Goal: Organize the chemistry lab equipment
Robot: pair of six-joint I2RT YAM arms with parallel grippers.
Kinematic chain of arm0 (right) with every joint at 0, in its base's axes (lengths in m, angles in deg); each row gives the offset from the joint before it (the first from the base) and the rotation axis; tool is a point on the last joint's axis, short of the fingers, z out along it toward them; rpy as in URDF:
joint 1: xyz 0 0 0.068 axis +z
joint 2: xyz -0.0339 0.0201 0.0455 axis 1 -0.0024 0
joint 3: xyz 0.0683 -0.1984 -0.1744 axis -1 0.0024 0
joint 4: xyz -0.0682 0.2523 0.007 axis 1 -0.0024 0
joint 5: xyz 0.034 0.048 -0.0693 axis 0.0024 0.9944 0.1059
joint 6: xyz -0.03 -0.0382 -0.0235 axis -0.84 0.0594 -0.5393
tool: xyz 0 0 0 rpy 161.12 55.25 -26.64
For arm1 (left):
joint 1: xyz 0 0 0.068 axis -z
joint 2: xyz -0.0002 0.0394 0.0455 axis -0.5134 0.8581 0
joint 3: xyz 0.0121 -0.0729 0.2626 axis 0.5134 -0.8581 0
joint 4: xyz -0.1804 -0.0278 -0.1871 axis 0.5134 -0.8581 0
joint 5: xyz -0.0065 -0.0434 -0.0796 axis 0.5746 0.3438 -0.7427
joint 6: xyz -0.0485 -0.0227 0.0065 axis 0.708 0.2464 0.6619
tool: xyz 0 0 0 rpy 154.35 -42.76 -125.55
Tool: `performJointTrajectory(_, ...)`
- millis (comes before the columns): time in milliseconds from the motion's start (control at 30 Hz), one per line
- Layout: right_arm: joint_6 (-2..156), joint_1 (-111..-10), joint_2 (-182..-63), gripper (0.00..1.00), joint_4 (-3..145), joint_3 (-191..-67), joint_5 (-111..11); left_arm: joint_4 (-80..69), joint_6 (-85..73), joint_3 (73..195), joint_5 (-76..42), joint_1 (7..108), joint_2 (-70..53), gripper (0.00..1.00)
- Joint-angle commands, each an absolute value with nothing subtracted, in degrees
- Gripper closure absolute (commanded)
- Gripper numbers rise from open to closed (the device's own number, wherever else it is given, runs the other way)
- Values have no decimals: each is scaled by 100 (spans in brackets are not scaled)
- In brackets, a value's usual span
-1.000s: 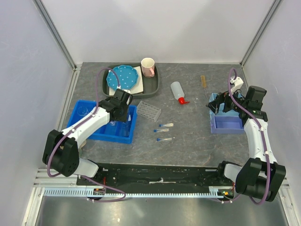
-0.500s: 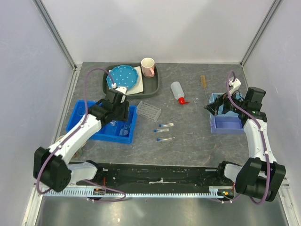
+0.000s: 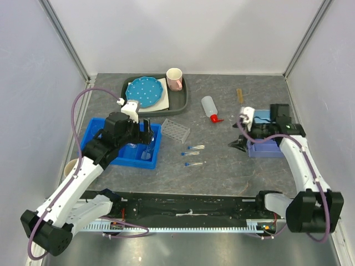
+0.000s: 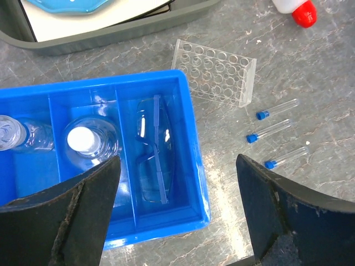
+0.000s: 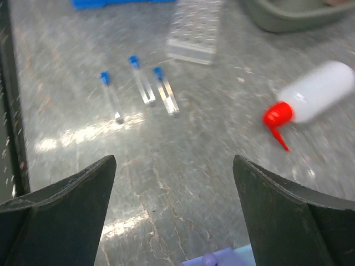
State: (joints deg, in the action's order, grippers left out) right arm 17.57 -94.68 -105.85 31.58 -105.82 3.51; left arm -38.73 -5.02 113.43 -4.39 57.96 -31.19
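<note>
My left gripper (image 3: 145, 131) (image 4: 176, 165) hangs open over the right end of the blue bin (image 3: 113, 158) (image 4: 191, 127), holding nothing. In that bin lie the blue goggles (image 4: 155, 152) and two clear flasks (image 4: 89, 141) (image 4: 16, 134). The clear tube rack (image 3: 176, 130) (image 4: 215, 72) lies just right of the bin, with three blue-capped tubes (image 3: 194, 154) (image 4: 268, 131) (image 5: 138, 83) loose on the table. The white red-nozzled squeeze bottle (image 3: 208, 107) (image 5: 313, 94) lies on its side. A thin brown stick (image 3: 240, 95) lies at the back. My right gripper (image 3: 238, 139) (image 5: 174, 166) is open and empty, left of the purple bin.
The purple bin (image 3: 266, 148) sits at the right. A grey tray (image 3: 180, 103) at the back holds the blue dotted plate (image 3: 143, 91) and a pink-and-white mug (image 3: 175, 78). A beige round object (image 3: 71, 166) sits at the left edge. Walls close three sides.
My left gripper has opened and risen out of the blue bin, leaving the goggles in it. The right arm swung left, away from the purple bin toward the table's middle.
</note>
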Motion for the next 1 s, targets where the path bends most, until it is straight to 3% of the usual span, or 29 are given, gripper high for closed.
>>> performJointTrajectory(0, -1072, -8182, -11261, 7, 1069, -11317, -449, -3559, -550, 11308, -374, 5770, -3358, 9)
performJointTrajectory(300, 51, -6369, -12456, 13, 2272, -11976, -2304, -3401, -506, 11123, 329, 5770, -4174, 11)
performJointTrajectory(533, 693, -5454, -13607, 33, 2114, -12943, -2929, -3023, -470, 10816, 768, 5770, -5009, 13)
performJointTrajectory(733, 1288, -4435, -13863, 44, 2403, -12690, -3481, -2760, -453, 10578, 1208, 5770, -5616, 15)
performJointTrajectory(967, 2038, -3758, -14337, 50, 2825, -12645, -4228, -2715, -453, 10525, 1305, 5779, -5801, 16)
